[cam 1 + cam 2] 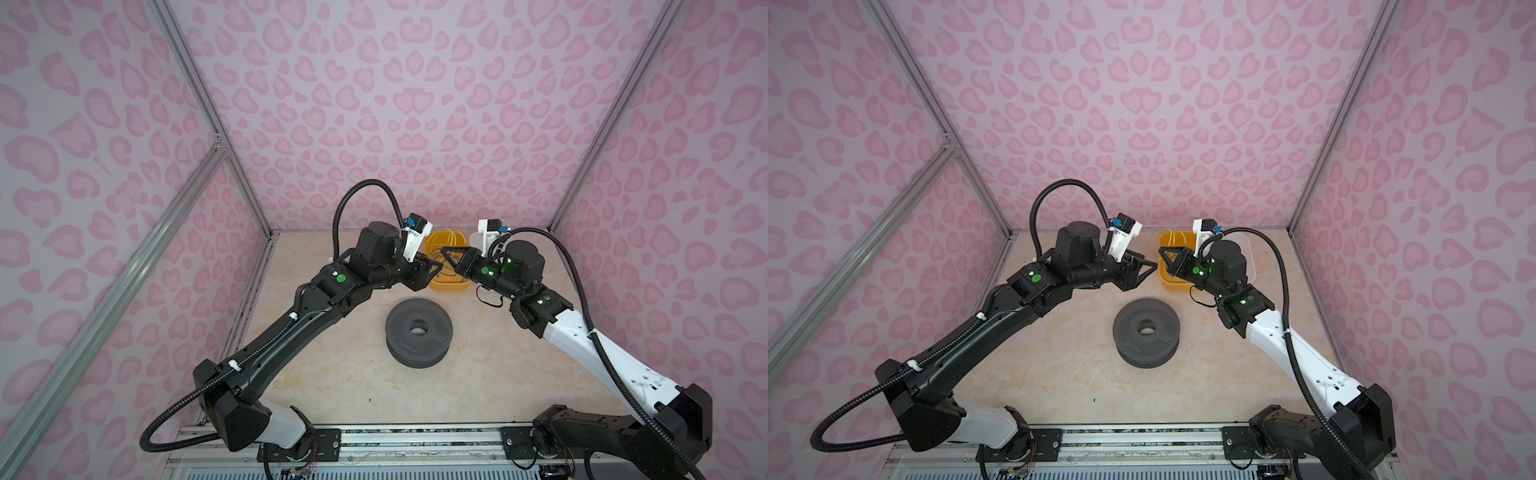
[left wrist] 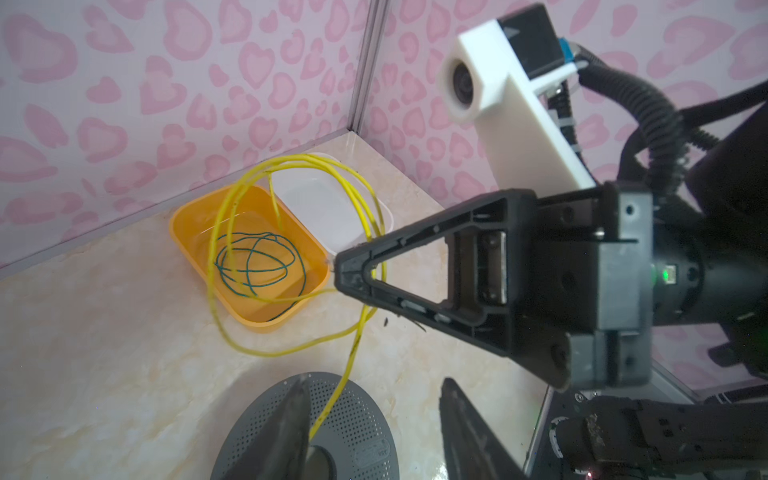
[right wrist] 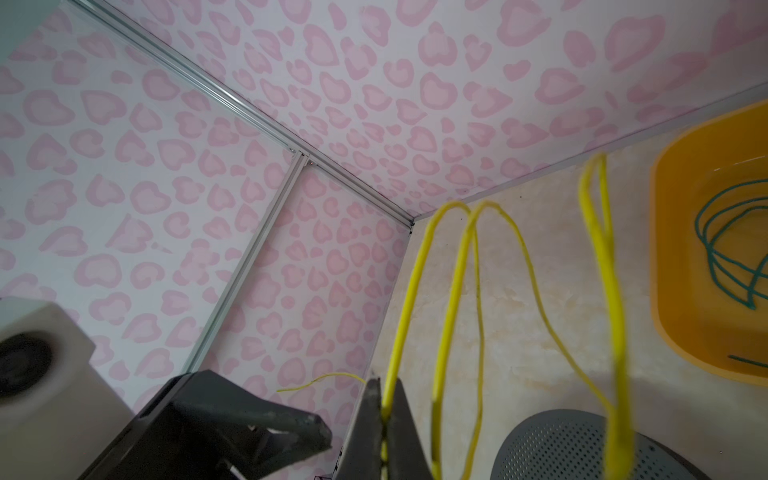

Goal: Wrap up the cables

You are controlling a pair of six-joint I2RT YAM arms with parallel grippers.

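- Your right gripper (image 3: 384, 399) pinches the yellow cable (image 3: 409, 291) over the orange tub (image 3: 665, 291), holding its loops clear for winding.
- Your left gripper (image 2: 376, 378) stands open beside the tub, possibly guiding the cable's tail.
- The green cable (image 2: 249, 270) lies inside the tub.

A small robot lab cell: pink heart-printed wall panels (image 1: 415, 104) in silver aluminium frame bars (image 1: 217, 140) enclose a beige marble-patterned tabletop (image 1: 332, 386).
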